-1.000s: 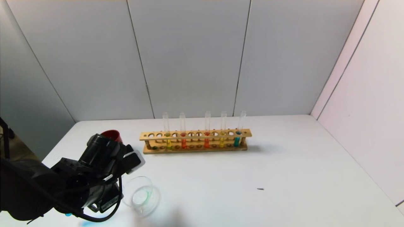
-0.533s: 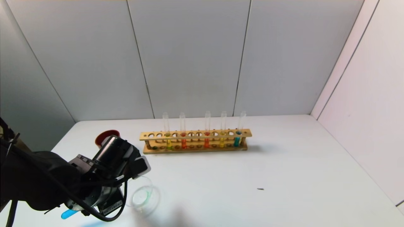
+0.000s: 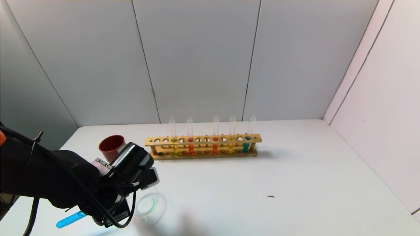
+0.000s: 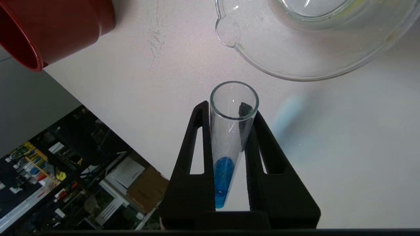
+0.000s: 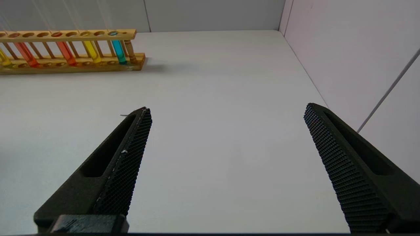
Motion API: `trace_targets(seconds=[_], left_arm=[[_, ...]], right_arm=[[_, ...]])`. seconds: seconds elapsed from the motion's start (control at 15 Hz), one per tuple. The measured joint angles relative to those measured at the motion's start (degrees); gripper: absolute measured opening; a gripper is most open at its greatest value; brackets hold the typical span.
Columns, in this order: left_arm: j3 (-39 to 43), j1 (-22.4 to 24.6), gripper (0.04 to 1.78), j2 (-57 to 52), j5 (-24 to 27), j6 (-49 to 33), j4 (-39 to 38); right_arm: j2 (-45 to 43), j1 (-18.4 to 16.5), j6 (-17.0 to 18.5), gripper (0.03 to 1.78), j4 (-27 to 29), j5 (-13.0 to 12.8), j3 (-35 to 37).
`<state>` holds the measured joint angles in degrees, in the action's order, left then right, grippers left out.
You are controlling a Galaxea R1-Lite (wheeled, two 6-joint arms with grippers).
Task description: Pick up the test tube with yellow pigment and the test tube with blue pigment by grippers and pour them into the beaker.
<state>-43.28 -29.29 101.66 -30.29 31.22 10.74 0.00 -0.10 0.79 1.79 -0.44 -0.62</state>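
My left gripper is shut on the test tube with blue pigment. It hangs over the table's near left, just left of the beaker. In the head view the tube's blue closed end sticks out low and to the left of the gripper. The tube's open mouth points toward the beaker's rim, a short gap away. The blue liquid sits at the closed end. The beaker holds a faint greenish trace. The test tube with yellow pigment stands in the rack's left part. My right gripper is open and empty, low over bare table.
The wooden rack stands mid-table and also holds red, orange, golden-yellow and teal tubes. A dark red cup stands behind my left gripper. The table's left edge is close by. A small dark speck lies to the right.
My left arm has moved only a little, turning the tube. Its blue end now shows fully at the lower left, and the red cup is uncovered.
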Motion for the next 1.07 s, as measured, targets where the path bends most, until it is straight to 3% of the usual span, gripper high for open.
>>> trace_targets(seconds=[0.87,1.07], left_arm=[[-10.97,-1.62,0.31,7.3,-2.95,0.17,15.32],[-12.64,-1.63,0.31,8.24,-3.08,0.09,15.96]], right_arm=[[0.0,0.0,0.0,1.7,0.02,0.0,0.0],[0.0,0.0,0.0,1.7,0.05,0.0,0.0]])
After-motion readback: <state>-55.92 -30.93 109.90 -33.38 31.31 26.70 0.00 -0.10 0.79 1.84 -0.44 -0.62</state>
